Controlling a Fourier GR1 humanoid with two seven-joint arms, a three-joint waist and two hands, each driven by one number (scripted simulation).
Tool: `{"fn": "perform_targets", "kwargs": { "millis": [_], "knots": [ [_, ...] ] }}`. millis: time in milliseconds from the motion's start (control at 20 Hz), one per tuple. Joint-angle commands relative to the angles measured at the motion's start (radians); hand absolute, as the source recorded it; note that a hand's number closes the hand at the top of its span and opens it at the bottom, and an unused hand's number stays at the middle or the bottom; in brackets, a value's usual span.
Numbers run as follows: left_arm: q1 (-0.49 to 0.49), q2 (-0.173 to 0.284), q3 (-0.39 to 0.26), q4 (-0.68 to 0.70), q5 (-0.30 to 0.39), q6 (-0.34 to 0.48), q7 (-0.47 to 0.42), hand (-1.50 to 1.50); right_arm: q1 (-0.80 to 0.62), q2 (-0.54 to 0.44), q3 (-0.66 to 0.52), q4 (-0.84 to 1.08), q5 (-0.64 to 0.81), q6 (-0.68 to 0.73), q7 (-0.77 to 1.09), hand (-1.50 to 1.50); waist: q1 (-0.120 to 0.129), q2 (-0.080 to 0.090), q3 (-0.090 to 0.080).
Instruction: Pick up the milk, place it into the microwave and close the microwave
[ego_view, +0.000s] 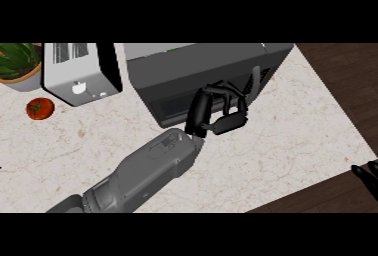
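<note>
Fingers (221, 92) of left hand (221, 112) curled against microwave (199, 75) front, near its handle; whether gripping anything, cannot tell. Milk not visible. Right hand (367, 175) at far right edge, past tabletop (280, 150) corner. Left of microwave: one toaster (77, 72), one tomato (40, 108), one potted plant (20, 64). Open tabletop below microwave.

A tomato (40, 108) lies in front of potted plant (20, 65) and toaster (77, 72).

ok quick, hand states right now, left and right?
Left hand: fingers curled against the microwave front; whether it holds anything cannot be told.
Right hand: only its edge shows at the view's right edge; open or shut cannot be told.
</note>
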Motion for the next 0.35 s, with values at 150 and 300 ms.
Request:
{"fn": "perform_targets", "kwargs": {
  "millis": [150, 300],
  "knots": [
    [-0.067, 0.001, 0.050, 0.107, 0.036, 0.005, -0.005, 1.50, -0.007, -0.015, 0.004, -0.015, -0.016, 0.002, 0.016, -1.50, -0.009, 0.021, 0.000],
    [-0.053, 0.001, 0.037, 0.115, 0.045, 0.005, -0.019, 1.50, -0.004, -0.013, 0.008, -0.021, -0.027, 0.000, 0.018, -1.50, -0.014, 0.024, 0.000]
  ]
}}
